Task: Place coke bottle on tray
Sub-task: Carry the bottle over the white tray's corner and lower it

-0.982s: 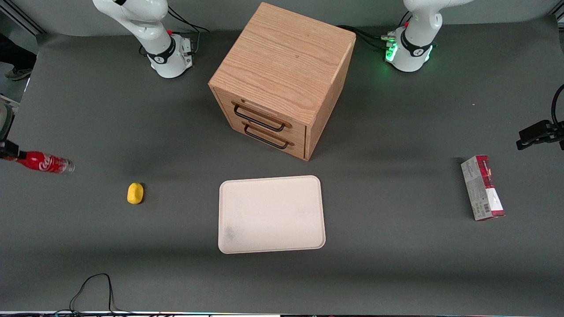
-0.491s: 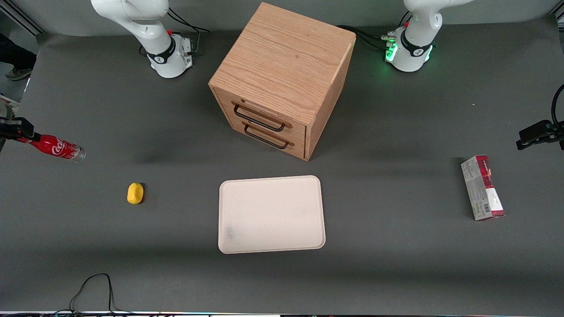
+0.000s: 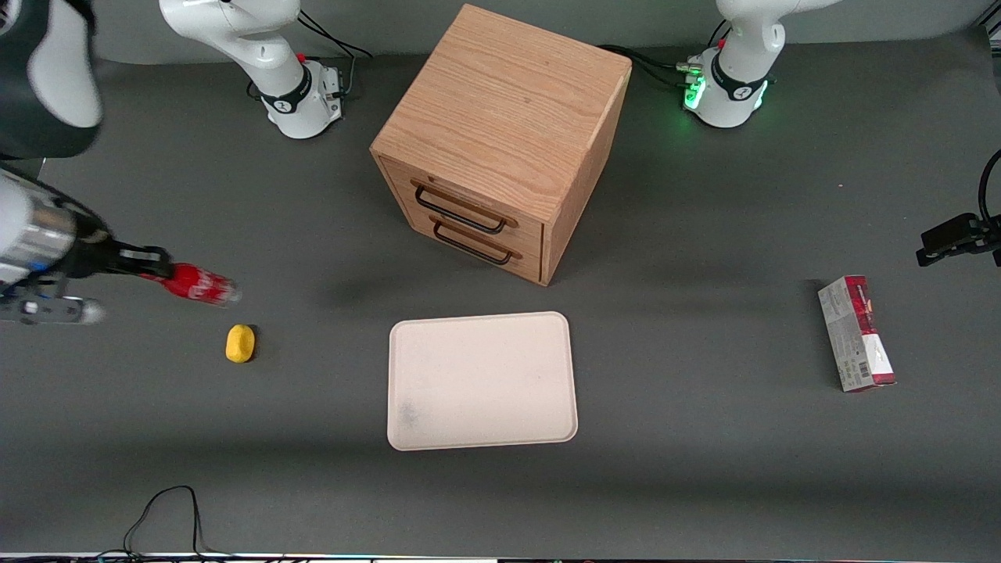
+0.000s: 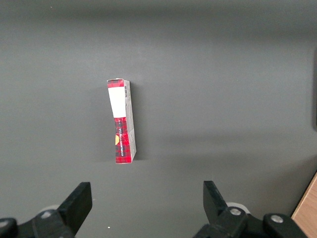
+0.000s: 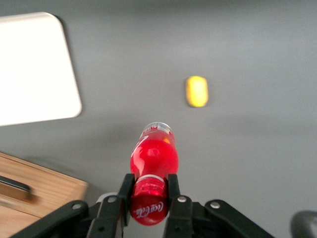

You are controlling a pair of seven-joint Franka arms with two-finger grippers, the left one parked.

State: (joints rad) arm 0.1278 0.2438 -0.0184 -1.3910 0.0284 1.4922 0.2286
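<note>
My right gripper is shut on the cap end of the coke bottle, a small red bottle held upright in the air, toward the working arm's end of the table. In the right wrist view the gripper clamps the red cap between both fingers, and the bottle points away from the camera. The cream tray lies flat near the middle of the table, in front of the drawer cabinet; it also shows in the right wrist view. The bottle is well short of the tray.
A yellow oval lump lies on the table just below the held bottle, between it and the tray; it also shows in the right wrist view. The wooden drawer cabinet stands farther from the camera than the tray. A red-and-grey carton lies toward the parked arm's end.
My right gripper has carried the bottle from the table's edge toward the tray, and the arm has come well into the front view. Nothing else has moved.
</note>
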